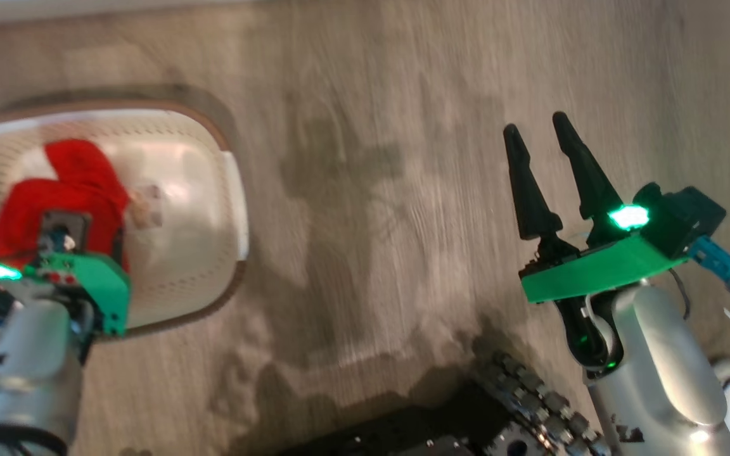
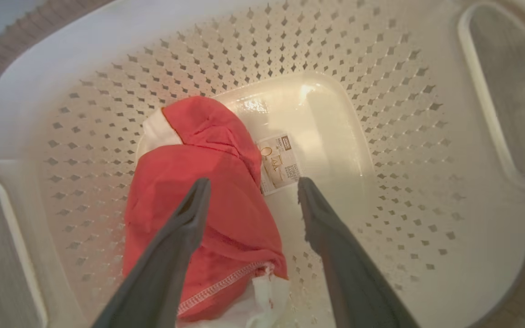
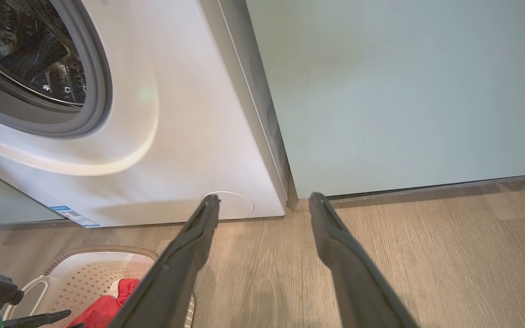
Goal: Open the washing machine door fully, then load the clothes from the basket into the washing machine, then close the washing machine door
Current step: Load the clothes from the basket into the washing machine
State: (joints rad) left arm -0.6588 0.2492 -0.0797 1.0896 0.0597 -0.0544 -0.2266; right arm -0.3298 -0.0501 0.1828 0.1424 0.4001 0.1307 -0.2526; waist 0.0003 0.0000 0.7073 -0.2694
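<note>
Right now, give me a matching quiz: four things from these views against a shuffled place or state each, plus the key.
Things
1. clothes
2. left gripper
3. right gripper
4. washer

Place or state
A. open, holding nothing, over the floor
B. lying in the basket
C. open, above the clothes
D. drum showing through its front opening

Pairs: 1-B, 2-C, 3-A, 4-D
</note>
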